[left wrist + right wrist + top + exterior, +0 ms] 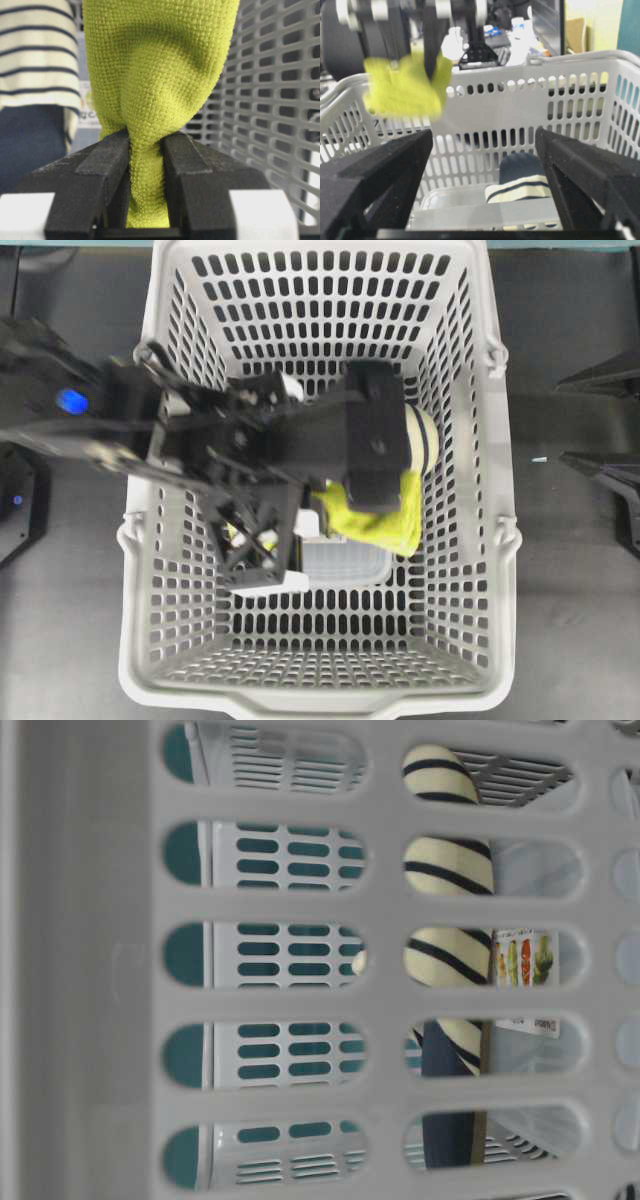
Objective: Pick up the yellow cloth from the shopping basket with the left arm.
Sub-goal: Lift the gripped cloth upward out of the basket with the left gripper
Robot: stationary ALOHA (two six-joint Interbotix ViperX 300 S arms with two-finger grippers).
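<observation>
The left tool point(145, 165) is clamping a gathered fold of the yellow cloth point(155, 75) between its two black fingers point(105, 165), which are pressing in close on either side of the fabric. The left wrist view is showing this pinch plainly; the overhead view is hiding it under the arm's boxy housing, leaving only the cloth point(375, 515) hanging out below the housing, over the middle of the shopping basket point(500, 540). The right wrist view is adding height: the cloth point(405, 87) is dangling, blurred, at about rim level of the basket point(520, 90), clear of the floor.

The striped slipper point(520, 187) is lying low inside the basket on top of a clear plastic box point(455, 200). The table-level view, looking through the basket's slots point(380, 900), is showing only the slipper point(445, 865) and the box's printed label point(525, 960), not the cloth.

The right tool point(485, 185) is standing wide open and empty, its fingers point(380, 175) framing the basket from outside; overhead it is sitting at the right edge point(605, 425) above the dark worktop point(570, 590).
</observation>
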